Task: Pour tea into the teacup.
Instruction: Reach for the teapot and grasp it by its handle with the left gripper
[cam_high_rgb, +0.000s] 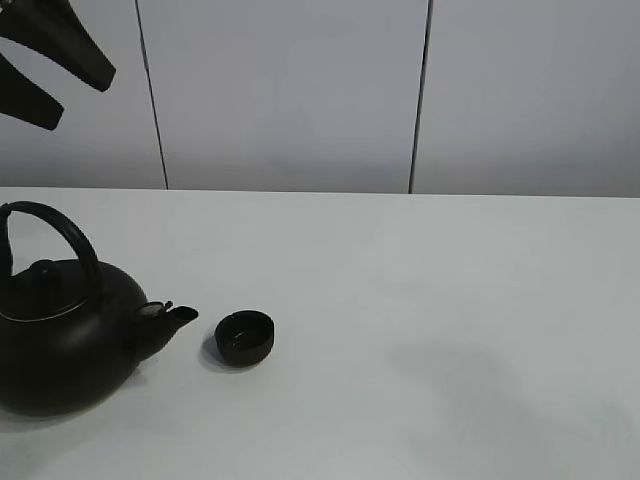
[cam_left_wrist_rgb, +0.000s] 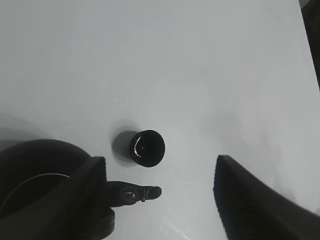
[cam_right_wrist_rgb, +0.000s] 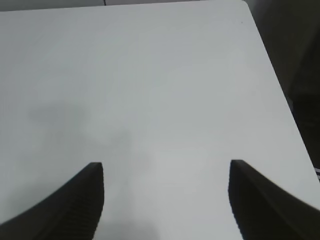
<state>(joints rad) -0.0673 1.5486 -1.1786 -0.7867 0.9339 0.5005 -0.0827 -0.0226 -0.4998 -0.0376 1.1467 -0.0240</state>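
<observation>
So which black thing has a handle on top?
The kettle, the big round one on the left, with an arched handle over its lid. The little teacup next to it is a plain bowl with no handle.

Black teacup (cam_high_rgb: 245, 337), white table (cam_high_rgb: 450, 300)

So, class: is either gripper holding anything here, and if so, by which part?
Nothing is held. The left gripper and right gripper are open and empty; kettle and teacup stand free.
</observation>
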